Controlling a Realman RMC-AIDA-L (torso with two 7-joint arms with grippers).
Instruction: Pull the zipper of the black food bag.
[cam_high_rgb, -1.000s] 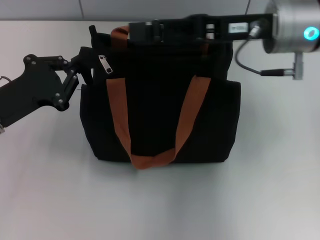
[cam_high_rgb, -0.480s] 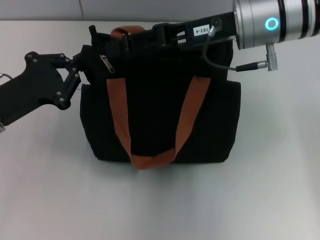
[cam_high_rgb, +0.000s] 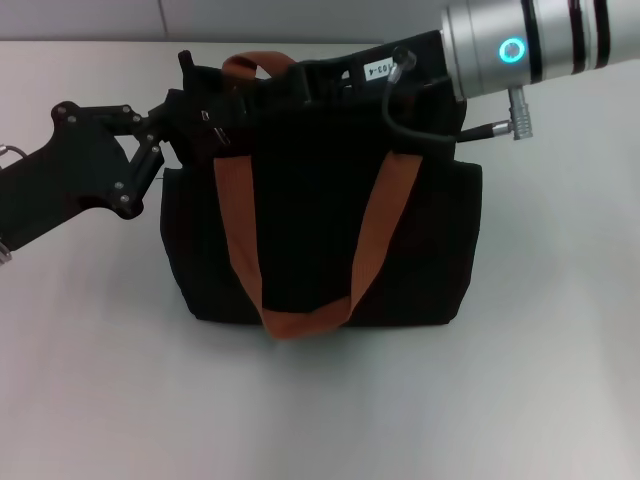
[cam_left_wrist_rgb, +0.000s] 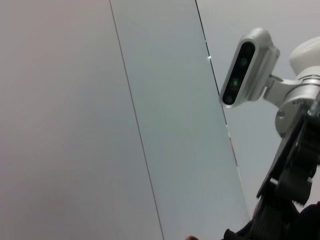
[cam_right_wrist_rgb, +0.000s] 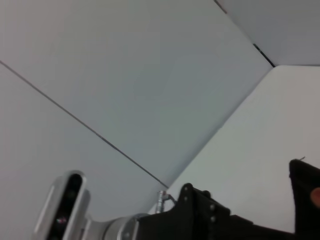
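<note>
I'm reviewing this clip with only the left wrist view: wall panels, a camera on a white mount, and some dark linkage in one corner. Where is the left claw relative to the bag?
Observer: In the head view, the left claw is at the upper left corner of the black food bag, against its top edge.
Operator: And the right arm?
Observer: It reaches in from the right over the bag's top. The right claw is beside the rear strap handle.
Operator: How is the bag standing?
Observer: It is upright on the white table, and its front strap handle hangs down the near face.
</note>
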